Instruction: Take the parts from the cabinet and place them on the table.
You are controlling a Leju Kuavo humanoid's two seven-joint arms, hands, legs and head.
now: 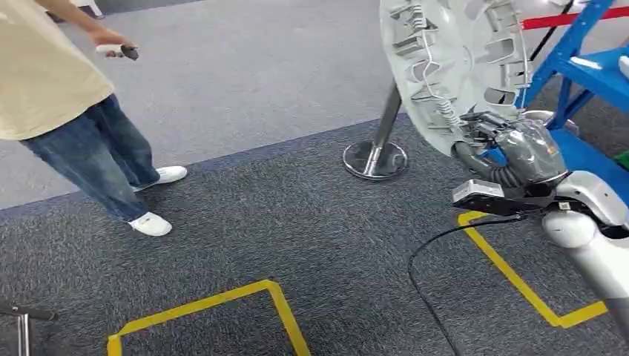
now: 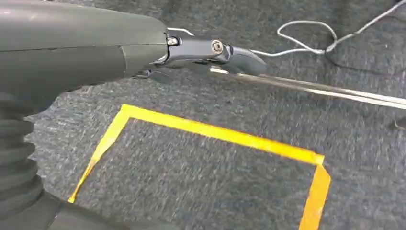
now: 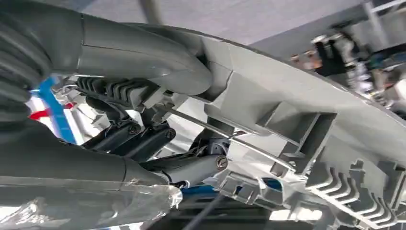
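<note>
A large round grey plastic part (image 1: 452,67) with ribs and cut-outs is held up at the upper right of the head view. My right hand (image 1: 519,144) grips its lower rim, the hand wrapped in clear plastic. The right wrist view shows the thumb and dark fingers (image 3: 158,139) clamped around the ribbed edge of the part (image 3: 297,96). The blue cabinet frame (image 1: 593,74) stands just behind the part at the right edge. My left hand (image 2: 206,50) hangs above the carpet with its fingers stretched out and nothing in them.
A person (image 1: 67,111) stands at the left holding a small controller (image 1: 119,51). A chrome barrier post (image 1: 375,159) stands on the carpet near the part. Yellow tape lines (image 1: 274,297) mark the floor. A black cable (image 1: 423,282) trails below my right arm.
</note>
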